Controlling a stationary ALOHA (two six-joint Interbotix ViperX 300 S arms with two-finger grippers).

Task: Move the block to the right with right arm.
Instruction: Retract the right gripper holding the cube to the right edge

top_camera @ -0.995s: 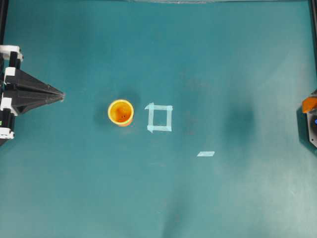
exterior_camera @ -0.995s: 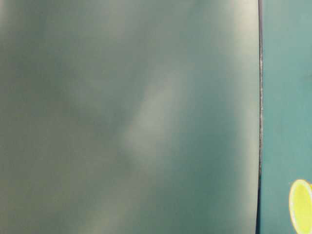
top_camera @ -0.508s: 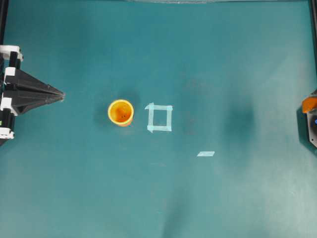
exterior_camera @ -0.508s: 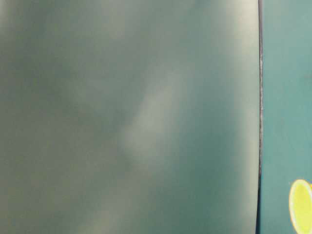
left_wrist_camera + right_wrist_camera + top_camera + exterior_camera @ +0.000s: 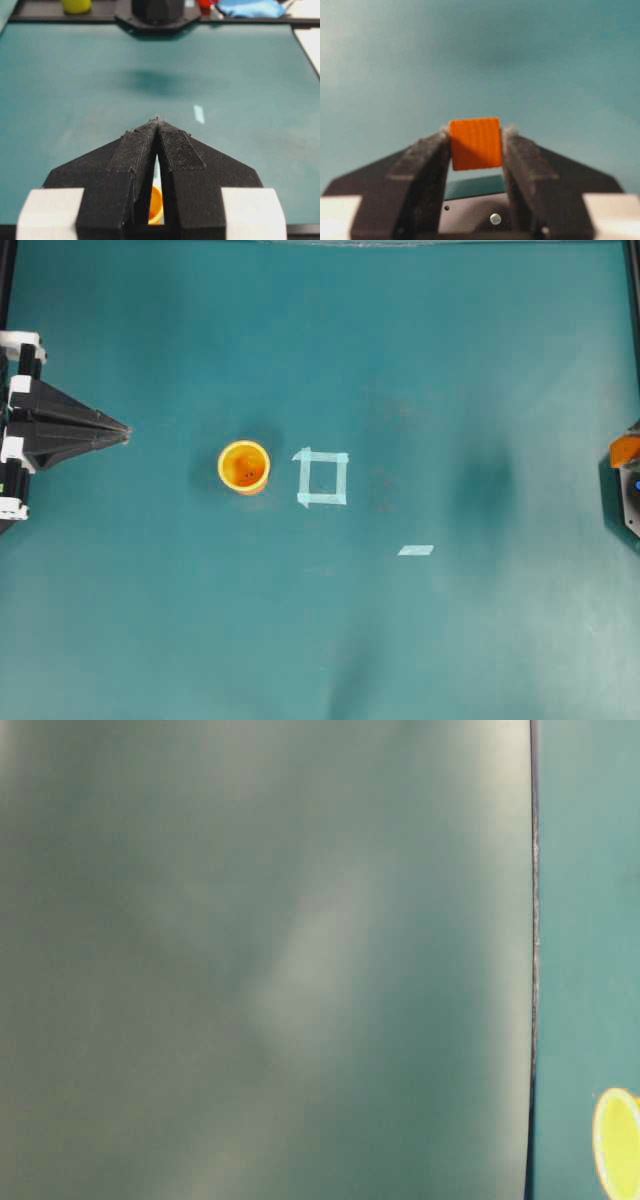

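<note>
The block (image 5: 475, 143), a small orange cube, sits clamped between the two dark fingers of my right gripper (image 5: 476, 133), held above the teal mat. In the overhead view the block (image 5: 624, 450) shows as an orange bit at the far right edge, with only a sliver of the right arm (image 5: 628, 495) in frame. My left gripper (image 5: 122, 430) rests folded to a point at the left edge, shut and holding nothing. Its closed tips (image 5: 157, 121) point across the mat in the left wrist view.
A round yellow-orange cup (image 5: 244, 467) stands left of centre, beside a pale tape square (image 5: 322, 478). A short tape strip (image 5: 415, 550) lies further right. The table-level view is mostly a blurred grey-green surface, with the cup (image 5: 617, 1140) at its lower right.
</note>
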